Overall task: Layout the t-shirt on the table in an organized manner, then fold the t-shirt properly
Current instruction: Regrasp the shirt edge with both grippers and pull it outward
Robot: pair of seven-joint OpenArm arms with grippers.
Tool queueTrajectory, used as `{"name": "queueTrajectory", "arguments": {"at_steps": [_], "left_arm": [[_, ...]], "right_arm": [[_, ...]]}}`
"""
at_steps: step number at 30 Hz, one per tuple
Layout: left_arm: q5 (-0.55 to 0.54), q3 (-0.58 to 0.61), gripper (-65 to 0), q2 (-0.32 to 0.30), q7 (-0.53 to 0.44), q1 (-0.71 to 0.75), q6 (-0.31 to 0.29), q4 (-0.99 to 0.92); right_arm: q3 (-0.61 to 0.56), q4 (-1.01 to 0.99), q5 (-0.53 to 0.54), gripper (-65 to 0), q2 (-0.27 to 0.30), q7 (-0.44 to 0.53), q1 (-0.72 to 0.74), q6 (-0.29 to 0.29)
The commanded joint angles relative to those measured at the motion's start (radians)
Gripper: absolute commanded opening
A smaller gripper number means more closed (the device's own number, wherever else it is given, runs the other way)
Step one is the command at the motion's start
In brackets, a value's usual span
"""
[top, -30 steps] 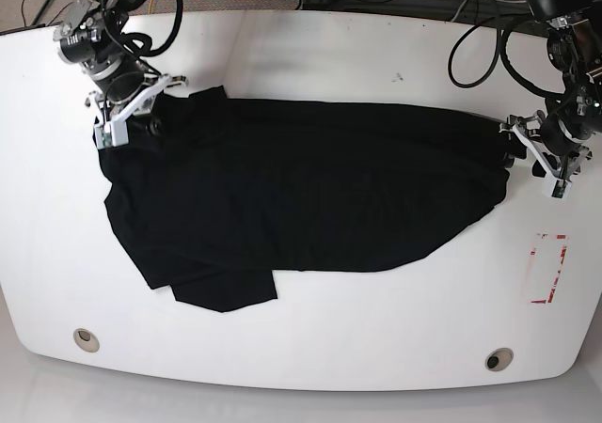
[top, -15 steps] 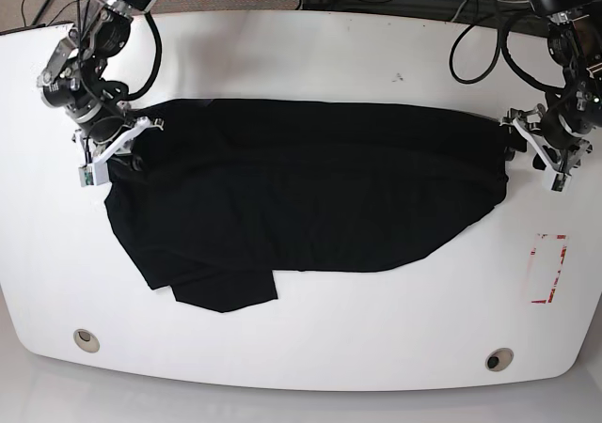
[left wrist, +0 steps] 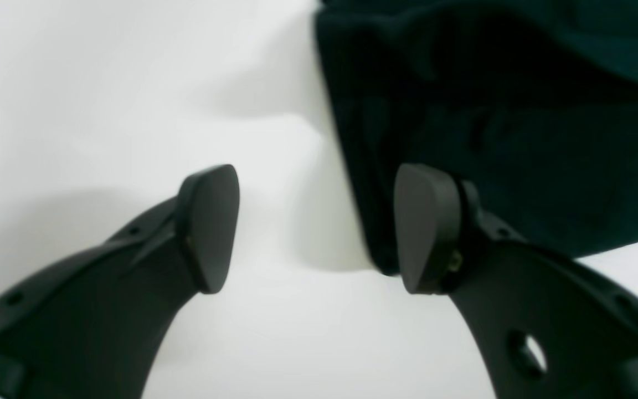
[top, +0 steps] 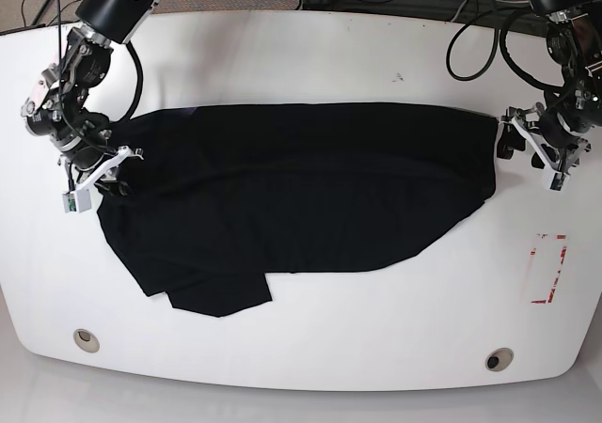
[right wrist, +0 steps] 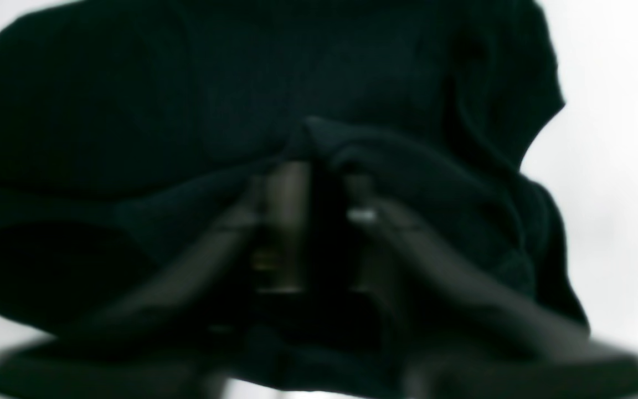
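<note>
Two grippers are seen at opposite ends of the black t-shirt, which is spread lengthwise across the middle of the tabletop, one lower corner folded under near the front edge. The spreading step is judged best done by drawing both ends outward evenly, low over the surface. The left gripper is tilted down beside the hem, fingers apart and empty. The right gripper is angled over bunched cloth; whether its blurred fingers grip cannot be told.

Base looks down from above; both wrist views sit close.
</note>
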Motion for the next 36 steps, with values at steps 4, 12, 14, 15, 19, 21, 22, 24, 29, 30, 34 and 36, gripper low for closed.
{"name": "queueTrajectory", "arguments": {"at_steps": [4, 12, 14, 15, 19, 21, 22, 24, 29, 30, 34, 36], "left_arm": [[-0.012, -0.003, -23.5, -0.016, -0.022, -0.011, -0.003, 0.020], [-0.015, -0.003, -23.5, -0.009, -0.022, -0.013, -0.003, 0.021], [-0.015, -0.003, -23.5, 0.007, -0.022, -0.013, -0.003, 0.023], [-0.015, -0.003, -23.5, 0.019, -0.022, -0.013, -0.003, 0.024], [-0.015, -0.003, -23.5, 0.043, -0.022, -0.013, -0.003, 0.049], [-0.013, -0.002, -23.5, 0.060, -0.022, -0.010, -0.003, 0.069], [-0.013, -0.002, -23.5, 0.070, -0.022, -0.004, -0.003, 0.080], [-0.013, 0.000, -23.5, 0.086, -0.022, 0.013, -0.003, 0.095], [-0.013, 0.013, -23.3, 0.114, -0.022, 0.024, -0.003, 0.120], [-0.013, 0.021, -23.3, 0.119, -0.022, 0.024, -0.003, 0.120], [-0.013, 0.044, -23.5, 0.128, -0.022, 0.029, -0.003, 0.120], [-0.013, 0.044, -23.5, 0.128, -0.022, 0.039, -0.003, 0.120]], "right_arm": [[0.006, 0.020, 0.023, -17.9, 0.062, 0.025, 0.008, 0.002], [0.017, 0.076, 0.022, -0.5, 0.116, 0.025, -0.091, 0.002], [0.017, 0.080, 0.022, -1.4, 0.122, 0.027, -0.114, 0.002], [0.017, 0.080, 0.020, -2.4, 0.123, 0.030, -0.130, 0.002], [0.038, 0.077, -0.004, -6.0, 0.134, 0.070, -0.177, 0.002], [0.038, 0.076, -0.041, -7.1, 0.134, 0.101, -0.193, 0.002], [0.036, 0.076, -0.064, -7.5, 0.133, 0.118, -0.200, 0.002], [0.036, 0.076, -0.104, -7.3, 0.122, 0.142, -0.207, 0.002], [0.043, 0.063, -0.199, -7.3, 0.097, 0.183, -0.203, 0.002], [0.041, 0.056, -0.208, -7.3, 0.097, 0.191, -0.203, 0.002], [0.040, -0.015, -0.230, -7.5, 0.097, 0.245, -0.177, 0.002], [0.040, -0.067, -0.233, -7.6, 0.099, 0.266, -0.162, 0.002]]}}
